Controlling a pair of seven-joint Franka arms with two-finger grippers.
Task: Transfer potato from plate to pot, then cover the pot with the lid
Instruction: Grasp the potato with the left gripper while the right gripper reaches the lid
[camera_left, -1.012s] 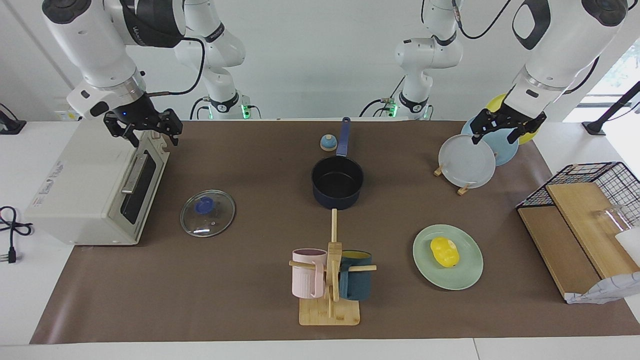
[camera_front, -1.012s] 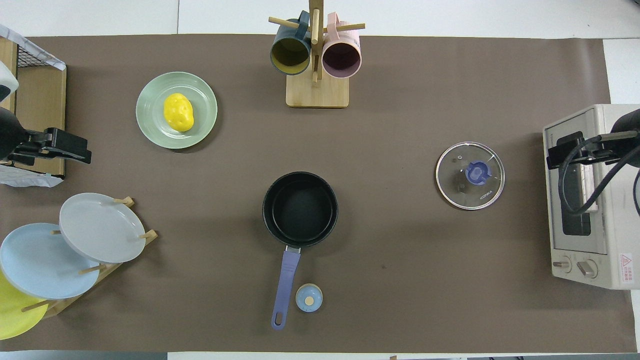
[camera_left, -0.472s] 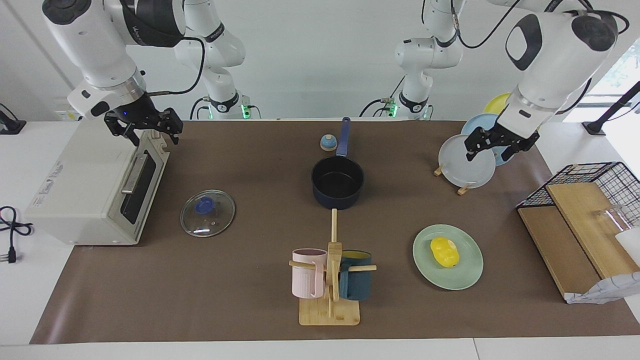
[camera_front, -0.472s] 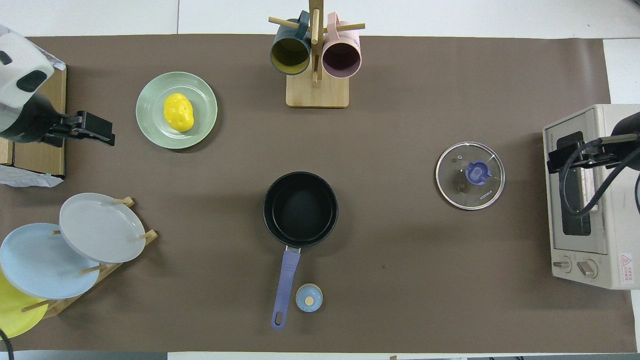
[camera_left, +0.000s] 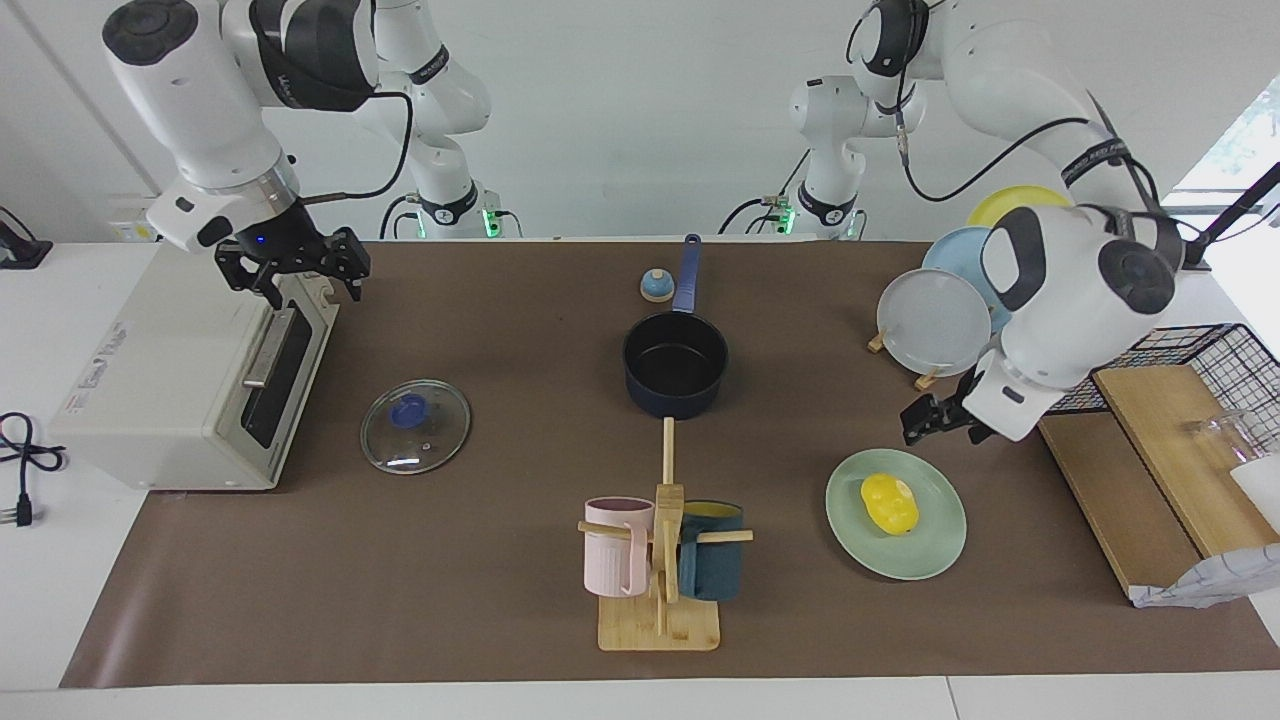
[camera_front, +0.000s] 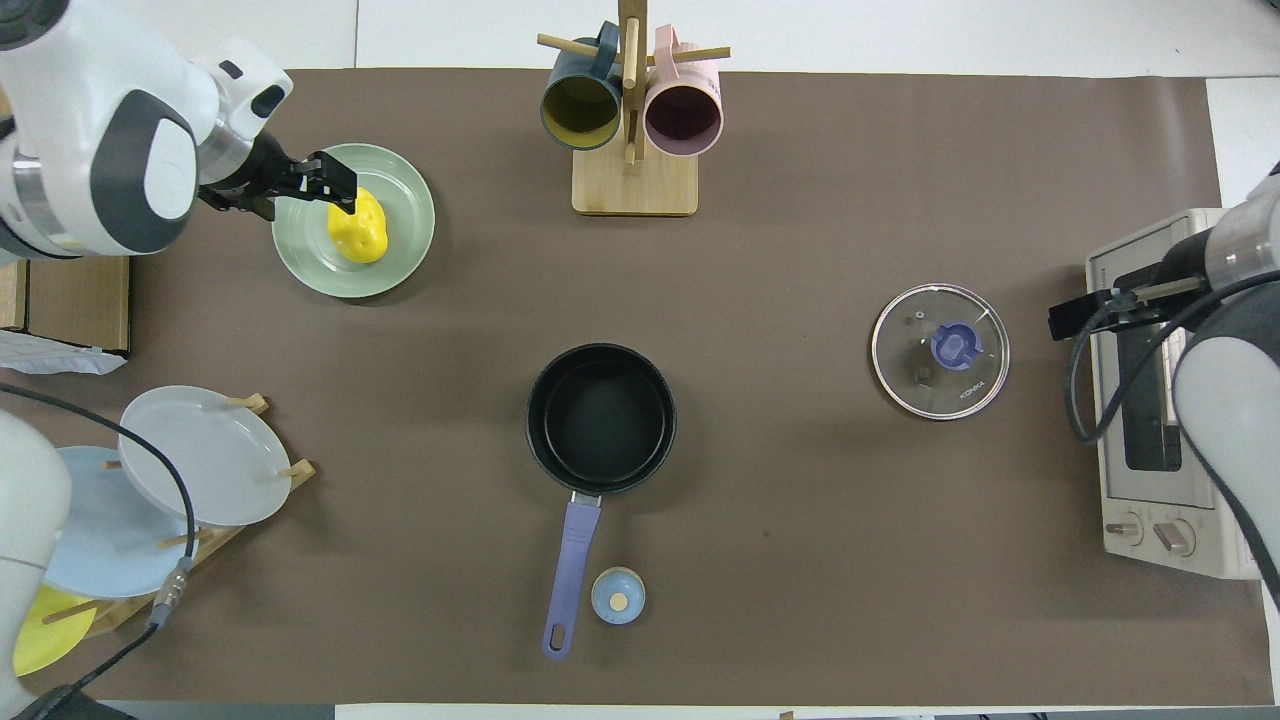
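The potato (camera_left: 890, 503) lay on the plate (camera_left: 937, 545), toward the left arm's end. The left gripper (camera_left: 928, 420) hung above the plate's rim, fingers apart — empty. The right gripper (camera_left: 292, 272), also spread, hovered over the toaster oven (camera_left: 170, 370).

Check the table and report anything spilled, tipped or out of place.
Nothing stands out. The potato lies on the plate, the pot stands upright and empty, and the lid lies flat on the mat, knob up. No spills or damage show.
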